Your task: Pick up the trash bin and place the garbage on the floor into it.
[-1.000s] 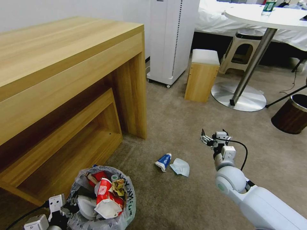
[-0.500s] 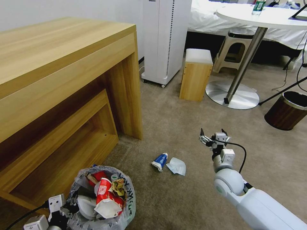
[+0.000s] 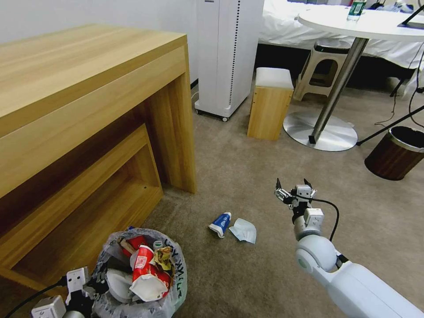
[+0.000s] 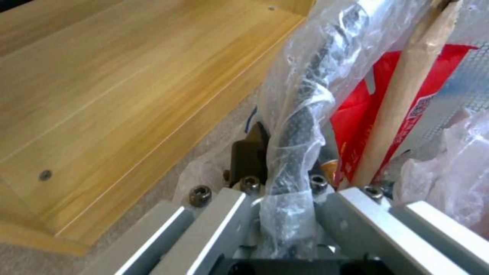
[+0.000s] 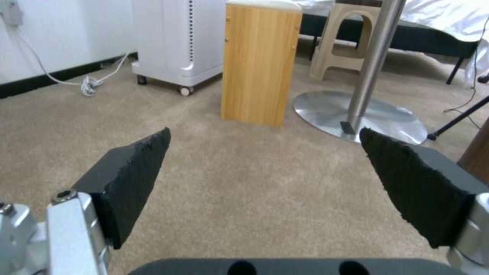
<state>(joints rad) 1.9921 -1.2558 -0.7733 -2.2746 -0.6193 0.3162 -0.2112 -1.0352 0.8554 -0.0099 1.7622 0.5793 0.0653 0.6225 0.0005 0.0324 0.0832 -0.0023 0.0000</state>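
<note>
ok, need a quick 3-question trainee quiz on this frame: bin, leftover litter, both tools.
1. True or false: the right tool is open and empty above the beige short-pile carpet.
2. What is the left tool shut on?
A. the rim of the small round bag-lined trash bin
B. the dark brown wood-grain bin
C. a desk shelf
3. Fill in: beside the blue-and-white tube-shaped wrapper on the carpet lies a crumpled pale ____.

Key: 1 true; 2 A; 3 tissue.
</note>
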